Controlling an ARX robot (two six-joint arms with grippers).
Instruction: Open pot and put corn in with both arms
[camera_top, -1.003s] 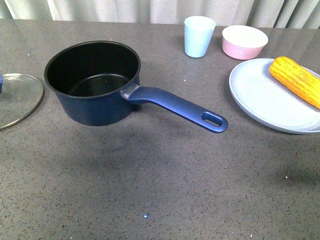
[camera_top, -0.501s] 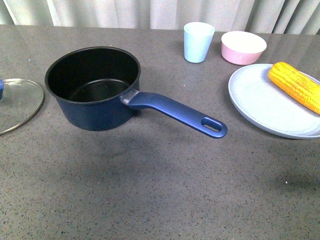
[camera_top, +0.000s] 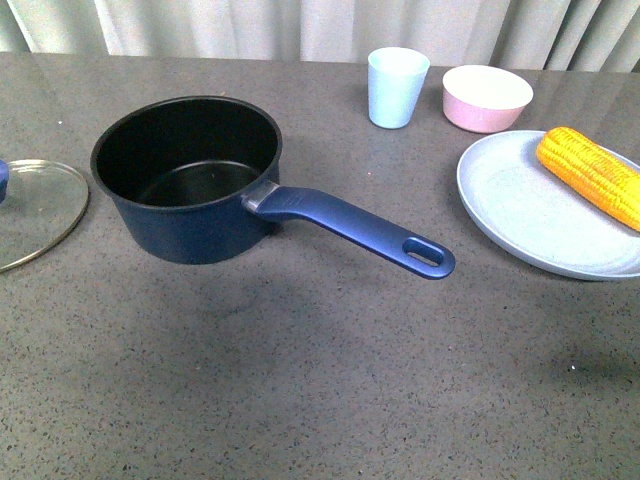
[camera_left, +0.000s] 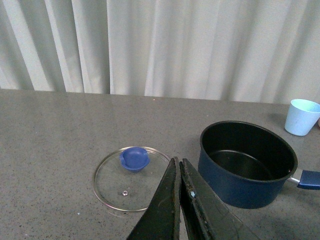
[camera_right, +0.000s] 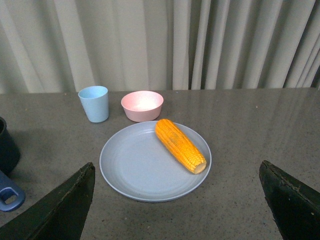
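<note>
On the table: open pot, corn on a plate

Mid-table, the round blue pot (camera_top: 190, 232) stands uncovered on the speckled grey table (camera_top: 300, 380), its long handle pointing right and toward the camera. Bare tabletop lies in front. A glass lid (camera_top: 35, 210) lies flat at the left edge. The ridged corn (camera_top: 590, 175) rests on a smooth plate (camera_top: 530, 215) at the right (long axis back-left to front-right). The left gripper (camera_left: 180, 170) is pressed together; the right gripper (camera_right: 176, 166) is spread wide.

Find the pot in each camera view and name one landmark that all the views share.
Front view: the pot stands left of centre, whole and open.
Left wrist view: the pot's body shows whole, between the glass lid and the light blue cup.
Right wrist view: only a sliver of the pot shows, cut by the picture's edge, left of the plate.
Shared landmark: the light blue cup.
</note>
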